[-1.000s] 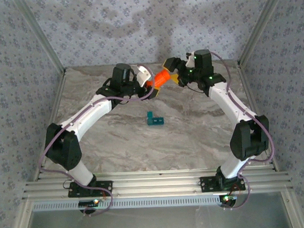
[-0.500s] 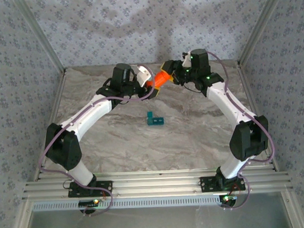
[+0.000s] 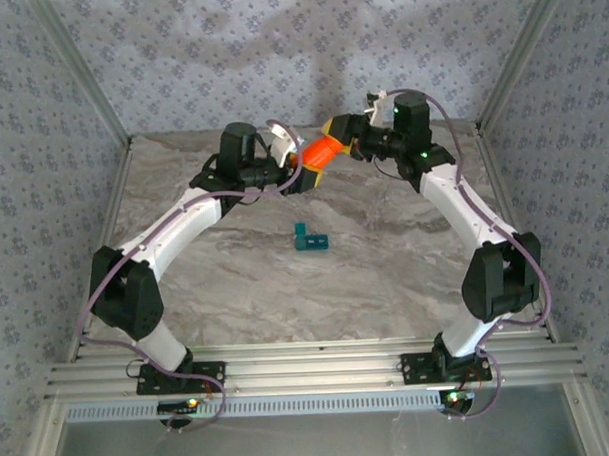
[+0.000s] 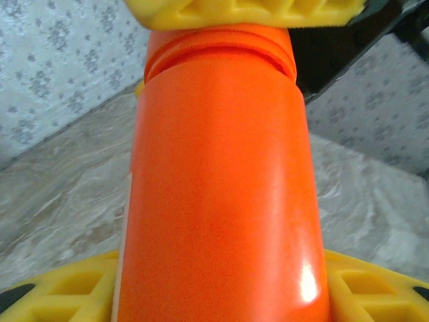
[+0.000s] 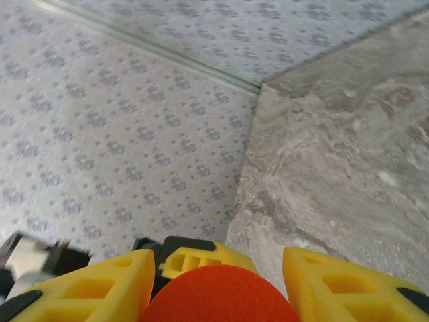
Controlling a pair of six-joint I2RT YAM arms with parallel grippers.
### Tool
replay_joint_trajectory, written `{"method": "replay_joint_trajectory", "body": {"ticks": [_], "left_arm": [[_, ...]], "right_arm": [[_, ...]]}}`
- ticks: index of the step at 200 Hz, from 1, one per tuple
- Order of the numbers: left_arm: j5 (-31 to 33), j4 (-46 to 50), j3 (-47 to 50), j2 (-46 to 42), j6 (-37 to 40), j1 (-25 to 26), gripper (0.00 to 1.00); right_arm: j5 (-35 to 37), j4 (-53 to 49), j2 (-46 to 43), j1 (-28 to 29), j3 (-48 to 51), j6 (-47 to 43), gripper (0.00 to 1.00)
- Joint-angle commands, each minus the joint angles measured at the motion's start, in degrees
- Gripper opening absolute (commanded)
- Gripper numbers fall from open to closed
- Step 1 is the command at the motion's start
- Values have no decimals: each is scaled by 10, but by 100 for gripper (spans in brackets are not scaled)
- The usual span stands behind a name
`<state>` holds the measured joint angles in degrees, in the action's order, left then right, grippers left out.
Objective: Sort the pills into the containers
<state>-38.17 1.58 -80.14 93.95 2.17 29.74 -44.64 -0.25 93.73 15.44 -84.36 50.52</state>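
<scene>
Closing on the cap [image 3: 334, 139] is what the right claw [image 3: 342, 131] has just done. A second ago its jaws stood wide around the bottle's upper end; in the overhead view they now pinch it. The bottle [image 3: 320, 155] hangs tilted in the air toward 12 o'clock of the table [image 3: 407, 284], its cap end pointing to 1 o'clock. The left claw [image 3: 303, 172] clenches its lower end at 7 o'clock, as it did before. The pair has also drifted slightly toward 12 o'clock. The pill box [image 3: 310, 240] sits alone mid-table, at 6 o'clock from the bottle and well apart from it. It has not moved, and I cannot tell how its lids stand.

From the left wrist, the bottle [image 4: 221, 194] runs up the middle with the left claw's yellow fingers [image 4: 60, 285] pressed at its base. A yellow finger of the right claw [image 4: 248, 10] lies across its top at 12 o'clock.

From the right wrist, the cap [image 5: 218, 298] sits at 6 o'clock between the right claw's [image 5: 218, 272] fingers [image 5: 87, 288], both touching it.

No pills show anywhere, so they are likely inside the bottle. With both ends held, unscrewing looks like the step in hand, and sorting has not begun.
</scene>
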Motion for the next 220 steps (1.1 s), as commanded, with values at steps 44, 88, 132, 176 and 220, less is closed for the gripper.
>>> {"method": "replay_joint_trajectory", "body": {"ticks": [44, 88, 132, 176, 220], "left_arm": [[-124, -65, -12, -29, -97, -23, 0], [-112, -41, -9, -34, -71, -26, 0], [-77, -29, 4, -41, -44, -27, 0], [-27, -22, 28, -56, -20, -27, 0], [8, -19, 63, -77, -2, -27, 0]], "right_arm": [[-82, -71, 8, -46, -75, -215, 30], [-34, -103, -3, -66, -56, -213, 31], [96, -197, -23, -69, 25, -243, 33], [265, -252, -27, -47, 128, -246, 31], [447, -301, 18, 5, 151, -239, 29]]}}
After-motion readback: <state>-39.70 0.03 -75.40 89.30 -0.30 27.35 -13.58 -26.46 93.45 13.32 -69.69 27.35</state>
